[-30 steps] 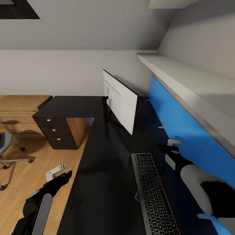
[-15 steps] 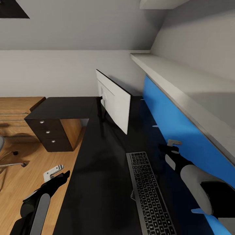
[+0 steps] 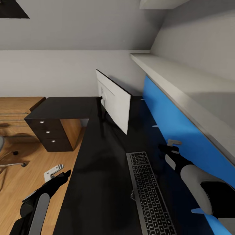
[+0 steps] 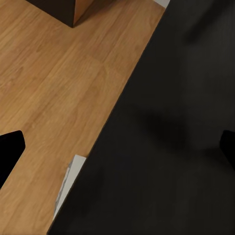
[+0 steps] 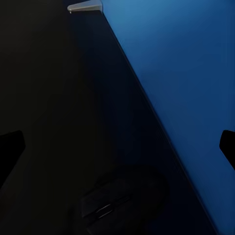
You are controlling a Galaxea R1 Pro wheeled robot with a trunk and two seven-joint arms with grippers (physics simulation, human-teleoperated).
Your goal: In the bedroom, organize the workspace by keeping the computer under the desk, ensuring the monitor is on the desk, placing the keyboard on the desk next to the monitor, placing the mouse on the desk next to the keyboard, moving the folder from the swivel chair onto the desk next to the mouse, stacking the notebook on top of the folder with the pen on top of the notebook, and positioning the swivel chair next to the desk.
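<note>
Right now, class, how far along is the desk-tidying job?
Done: the monitor stands on the desk, and the keyboard lies near it. The mouse rests on the desk beneath the open right gripper. The left gripper is empty. Left: folder, notebook, pen, chair.

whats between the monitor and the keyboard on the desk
Nothing: in the head view the stretch of black desk between the monitor and the keyboard is bare.

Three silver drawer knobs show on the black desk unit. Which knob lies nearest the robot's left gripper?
The lowest knob, bottom of the three; left gripper sits below it.
</note>
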